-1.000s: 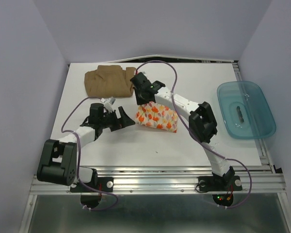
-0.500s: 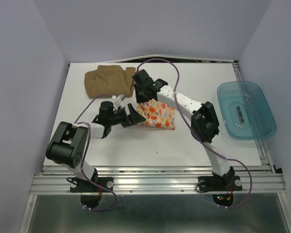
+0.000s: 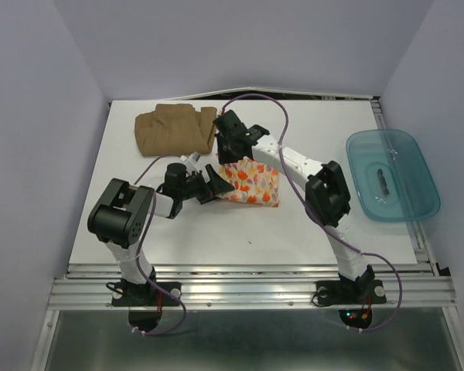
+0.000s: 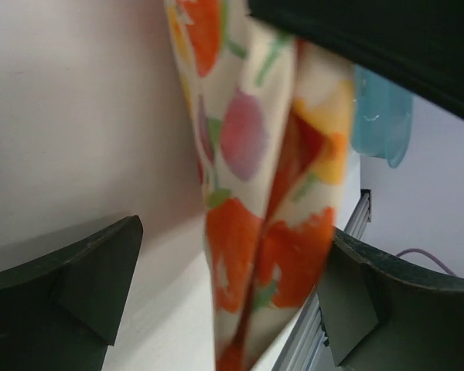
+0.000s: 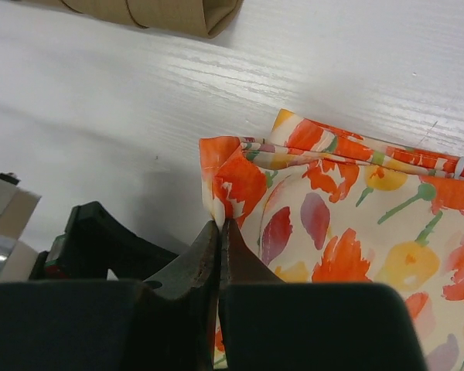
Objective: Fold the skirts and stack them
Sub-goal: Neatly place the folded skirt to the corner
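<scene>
Right gripper [image 5: 219, 224] pinches print skirt [image 5: 348, 224] corner; left gripper [image 4: 228, 286], jaws spread wide, straddles its blurred hanging edge; tan skirt [image 3: 170, 130] partly cut off.

The top external camera looks down from above and behind over the whole bench [image 3: 294, 224]. Both wrist cameras sit close against the flower-print skirt [image 3: 255, 185], mid-frame in all three views.

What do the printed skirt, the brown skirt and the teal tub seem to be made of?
Printed skirt: thin, matte woven cloth, possibly cotton; it bunches into soft folds at its pinched corner. Brown skirt: heavier-looking matte cloth, lying in rounded folds. Tub: rigid translucent plastic, smooth and slightly glossy; its teal walls let light through.
</scene>
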`<state>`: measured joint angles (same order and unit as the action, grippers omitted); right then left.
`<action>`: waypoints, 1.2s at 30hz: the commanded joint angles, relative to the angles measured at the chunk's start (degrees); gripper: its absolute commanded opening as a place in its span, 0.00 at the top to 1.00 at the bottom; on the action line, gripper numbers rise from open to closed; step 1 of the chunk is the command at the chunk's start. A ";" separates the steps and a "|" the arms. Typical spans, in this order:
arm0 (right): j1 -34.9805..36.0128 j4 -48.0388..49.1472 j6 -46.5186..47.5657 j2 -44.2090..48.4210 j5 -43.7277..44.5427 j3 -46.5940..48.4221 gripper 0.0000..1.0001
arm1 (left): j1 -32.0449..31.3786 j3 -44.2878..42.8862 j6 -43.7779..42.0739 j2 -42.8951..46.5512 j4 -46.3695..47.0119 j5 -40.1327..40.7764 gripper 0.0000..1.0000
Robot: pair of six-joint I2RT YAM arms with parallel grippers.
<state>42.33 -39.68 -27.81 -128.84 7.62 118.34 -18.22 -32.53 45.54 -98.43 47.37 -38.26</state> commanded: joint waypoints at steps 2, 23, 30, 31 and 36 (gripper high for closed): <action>-0.23 2.50 -1.98 1.57 0.02 2.77 0.99 | -1.99 -5.07 0.51 -3.16 3.78 3.71 0.07; -1.98 2.94 -0.84 -0.28 3.98 5.93 0.87 | -4.19 -15.18 -3.75 -9.32 -4.01 11.00 0.99; -8.29 3.91 4.42 3.59 8.98 5.76 0.03 | -4.54 -35.54 -25.53 -10.02 -36.60 24.34 1.00; -9.27 3.91 5.39 4.29 9.78 5.58 0.00 | -4.63 -38.10 -28.37 -11.16 -39.26 25.85 1.00; -16.38 4.61 11.55 10.18 11.37 -0.90 0.00 | -4.63 -51.55 -42.17 -14.50 -51.05 31.32 1.00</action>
<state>30.61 -38.09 -21.82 -127.07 15.81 120.31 -22.55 -75.99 18.90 -112.18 8.32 -13.56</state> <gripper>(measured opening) 0.998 0.135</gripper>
